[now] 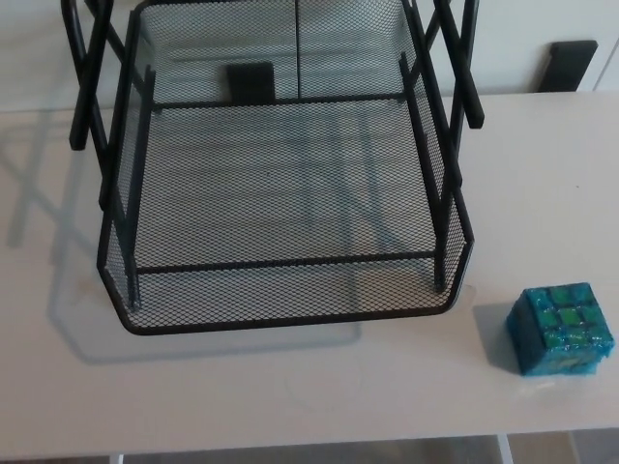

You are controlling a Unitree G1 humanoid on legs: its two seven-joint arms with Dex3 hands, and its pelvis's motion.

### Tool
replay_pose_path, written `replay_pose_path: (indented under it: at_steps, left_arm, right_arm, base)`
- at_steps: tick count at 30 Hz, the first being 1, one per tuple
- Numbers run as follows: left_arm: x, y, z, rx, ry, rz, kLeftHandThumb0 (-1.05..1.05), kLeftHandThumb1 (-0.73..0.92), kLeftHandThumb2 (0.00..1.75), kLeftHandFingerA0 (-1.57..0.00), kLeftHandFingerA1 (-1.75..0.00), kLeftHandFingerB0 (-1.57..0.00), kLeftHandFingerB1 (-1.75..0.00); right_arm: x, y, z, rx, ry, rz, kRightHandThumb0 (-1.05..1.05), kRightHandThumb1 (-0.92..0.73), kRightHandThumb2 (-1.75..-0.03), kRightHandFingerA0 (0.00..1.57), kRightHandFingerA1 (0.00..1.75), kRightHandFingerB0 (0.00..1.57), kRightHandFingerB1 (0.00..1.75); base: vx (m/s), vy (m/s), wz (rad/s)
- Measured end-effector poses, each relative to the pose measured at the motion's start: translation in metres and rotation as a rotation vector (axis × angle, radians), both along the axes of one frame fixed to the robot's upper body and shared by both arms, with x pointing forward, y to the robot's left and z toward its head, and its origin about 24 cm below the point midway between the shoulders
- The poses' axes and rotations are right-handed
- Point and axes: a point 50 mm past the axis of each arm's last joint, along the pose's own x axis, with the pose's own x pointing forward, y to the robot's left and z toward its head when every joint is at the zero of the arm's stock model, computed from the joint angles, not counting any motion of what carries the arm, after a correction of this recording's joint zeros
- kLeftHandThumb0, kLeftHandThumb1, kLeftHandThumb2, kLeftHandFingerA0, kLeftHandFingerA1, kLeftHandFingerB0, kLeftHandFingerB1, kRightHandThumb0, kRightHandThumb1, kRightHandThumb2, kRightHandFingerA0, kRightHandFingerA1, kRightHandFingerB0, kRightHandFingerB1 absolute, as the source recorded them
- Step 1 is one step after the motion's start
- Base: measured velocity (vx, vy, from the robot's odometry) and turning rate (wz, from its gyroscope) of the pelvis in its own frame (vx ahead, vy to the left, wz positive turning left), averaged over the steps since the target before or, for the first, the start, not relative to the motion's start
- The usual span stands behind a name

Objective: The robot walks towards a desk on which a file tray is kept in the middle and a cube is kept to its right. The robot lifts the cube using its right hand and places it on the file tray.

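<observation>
Cube (561, 329) hasn't been picked up yet, so here's a quick rundown of the view from left to right.

Far left is just bare desk (58, 387) with the tray's shadow lying on it. In the middle is the black mesh file tray (290, 295), one of them, low front wall toward the robot, nothing lying in it. Crossed uprights run up out of the top of the picture on both sides, so there's probably another tier above, but the view cuts it off, so that's a guess.

To the right of the tray, near its front right corner but clearly apart from it, the cube sits flat on the desk close to the front edge. One cube, blue-green with a grid of squares on its faces, turned slightly against the desk edge. There's no long axis to worry about, so any pair of opposite faces should do for a grasp.

What matters for the next move is that the cube is on the robot's right, so the right hand should be the nearer one. The carry would go leftward over the tray's front wall. Hands in view: zero. Neither left nor right shows, so how open the fingers are can't be told.
</observation>
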Motion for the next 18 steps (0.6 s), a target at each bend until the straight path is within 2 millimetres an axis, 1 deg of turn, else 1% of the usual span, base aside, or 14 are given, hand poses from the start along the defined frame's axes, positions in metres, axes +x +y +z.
replay_pose_path:
  at_steps: [2,4,10,18]
  left_arm:
    - [0.000,0.000,0.000,0.000,0.001,0.000,-1.05,0.73,0.61,-0.11,-1.10,-0.12,-0.95]
    - [-0.004,0.001,-0.001,0.000,0.004,0.003,-1.05,0.73,0.61,-0.11,-1.10,-0.12,-0.95]
    - [-0.020,0.004,-0.006,0.008,0.039,0.020,-1.05,0.73,0.61,-0.11,-1.10,-0.12,-0.95]
    - [-0.026,0.006,-0.007,0.018,0.052,0.027,-1.05,0.73,0.61,-0.11,-1.10,-0.12,-0.95]
  right_arm:
    - [-0.001,0.000,0.000,0.000,0.003,0.000,-0.53,-0.75,-0.62,0.37,0.51,0.28,0.35]
    - [-0.007,0.000,-0.001,0.000,0.019,-0.002,-0.53,-0.75,-0.62,0.37,0.51,0.28,0.35]
    - [-0.023,0.000,-0.004,0.000,0.070,-0.004,-0.53,-0.75,-0.62,0.37,0.51,0.28,0.35]
    - [-0.027,0.000,-0.004,0.000,0.088,0.000,-0.53,-0.75,-0.62,0.37,0.51,0.28,0.35]
  base:
    - [0.00,0.000,0.00]
    - [0.00,0.000,0.00]
    - [0.00,0.000,0.00]
    - [0.00,0.000,0.00]
